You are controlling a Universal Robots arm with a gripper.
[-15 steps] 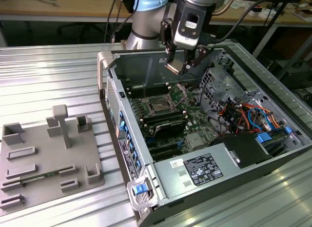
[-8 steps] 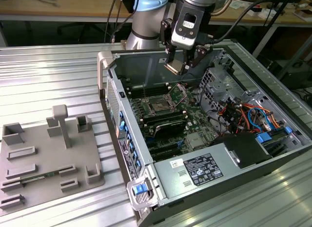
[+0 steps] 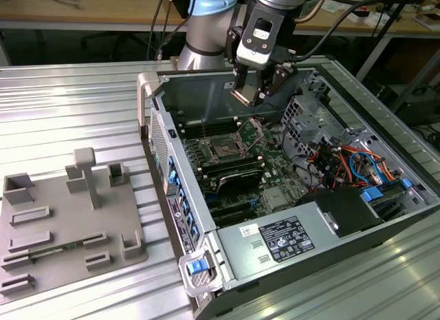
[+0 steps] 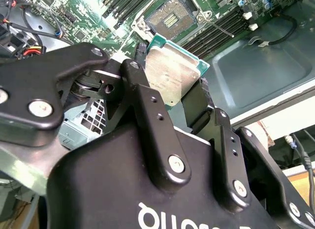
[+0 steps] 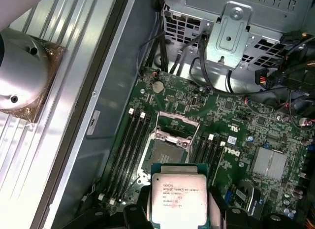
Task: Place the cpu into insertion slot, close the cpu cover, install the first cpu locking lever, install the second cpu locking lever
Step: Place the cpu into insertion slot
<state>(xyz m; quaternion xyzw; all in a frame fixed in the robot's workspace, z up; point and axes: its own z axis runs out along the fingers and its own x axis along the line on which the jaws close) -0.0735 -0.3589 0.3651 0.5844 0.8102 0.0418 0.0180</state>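
Jaws gripping the cpu by two opposite edges, high above the insertion slot; the cpu cover stands raised beside the slot. Likely hazards: a skewed or offset descent bending socket contacts, or the chip slipping.

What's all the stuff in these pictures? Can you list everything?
table: one, silver, ribbed
computer case: one, grey, open, on the table
circuit board: one, green, inside the case
insertion slot: one, black, empty, on the board
cpu cover: one, silver, raised at the slot's edge
cpu: one, silver-grey, held above the board
part tray: one, grey, exterior view's left
gripper: one, black, shut on the cpu
arm: one, silver and blue, above the case
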